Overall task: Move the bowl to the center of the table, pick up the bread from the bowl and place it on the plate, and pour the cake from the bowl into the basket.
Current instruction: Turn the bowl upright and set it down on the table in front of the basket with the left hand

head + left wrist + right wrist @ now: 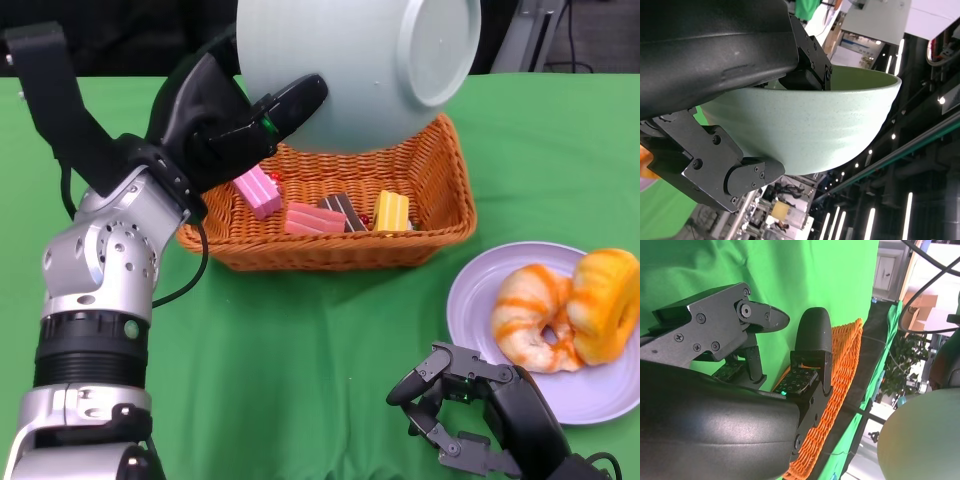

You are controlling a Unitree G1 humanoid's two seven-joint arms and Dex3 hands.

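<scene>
Nearest the camera, the right hand (470, 415) is seen low over the green table (300, 350), its fingers (425, 380) curled inward on nothing, so it is judged idle and parked clear of the pour. Just beside it lies the pale plate (480, 300), on which two pieces of bread (565, 310) are already set, touching each other. Farther back stands the wicker basket (440, 190), in which several cake pieces (320, 213) are gathered. Above the basket, the pale green bowl (360, 70) is held tipped far over, its base turned toward the camera, a pose suited to emptying it into the basket. The left hand (230, 115) is clamped on the bowl's rim, fingers (295, 100) pressed against the outer wall; in the left wrist view others are seen inside the rim.
</scene>
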